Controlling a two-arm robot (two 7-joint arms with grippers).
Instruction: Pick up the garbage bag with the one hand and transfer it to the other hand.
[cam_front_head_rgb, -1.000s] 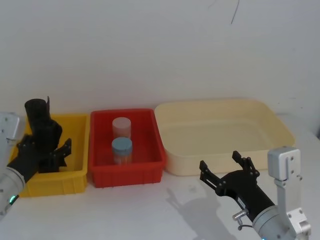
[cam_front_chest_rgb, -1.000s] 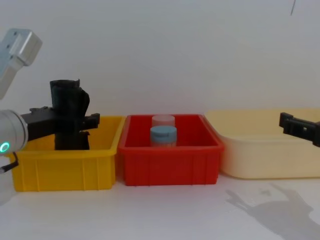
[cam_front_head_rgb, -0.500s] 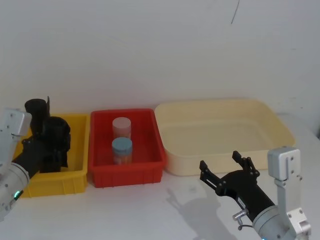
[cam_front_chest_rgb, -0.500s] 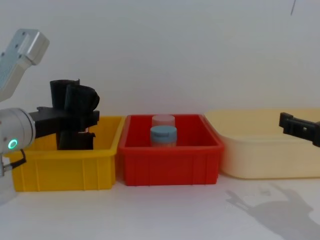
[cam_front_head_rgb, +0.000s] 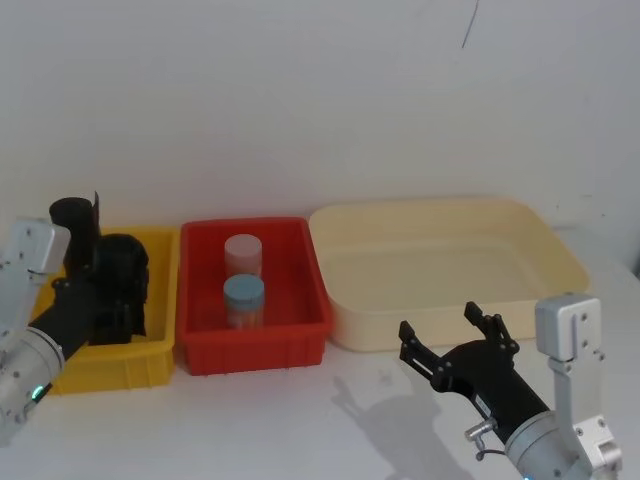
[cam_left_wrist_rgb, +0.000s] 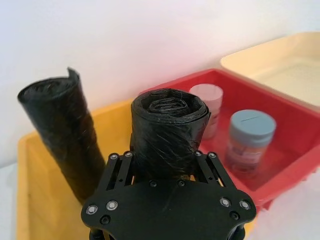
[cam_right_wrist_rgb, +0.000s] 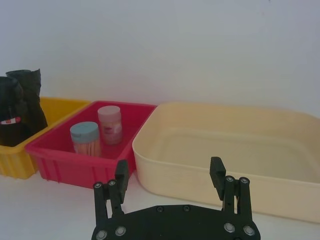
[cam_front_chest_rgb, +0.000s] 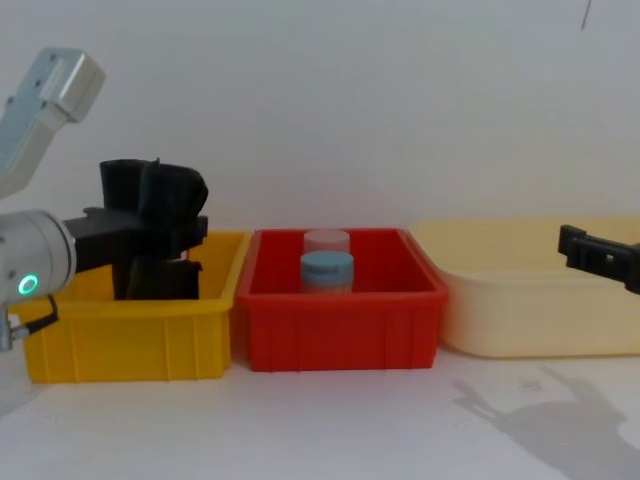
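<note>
we see the left black two-finger gripper (cam_left_wrist_rgb: 162, 164) clamped on the black crinkly plastic garbage bag roll (cam_left_wrist_rgb: 169, 127), upright in the yellow plastic bin (cam_front_head_rgb: 120, 362) beside a plain black roll (cam_left_wrist_rgb: 59, 130). the right black slim-fingered gripper (cam_front_head_rgb: 447, 332) hangs spread wide, empty, before the cream plastic tub (cam_front_head_rgb: 440, 208).

Left hand (cam_left_wrist_rgb: 165, 167): black, two fingers, flat black base plate with silver round-head screws (cam_left_wrist_rgb: 112, 205). Left arm (cam_front_chest_rgb: 35, 270): thick silver-grey cylinder, green glowing ring (cam_front_chest_rgb: 27, 285), pale grey boxy link (cam_front_chest_rgb: 50, 95). Right hand (cam_right_wrist_rgb: 169, 176): black, two slim fingers, same screwed plate. Right arm (cam_front_head_rgb: 545, 445): silver-grey, boxy grey block (cam_front_head_rgb: 568, 335), thin grey cable (cam_front_head_rgb: 480, 433) at the wrist.
</note>
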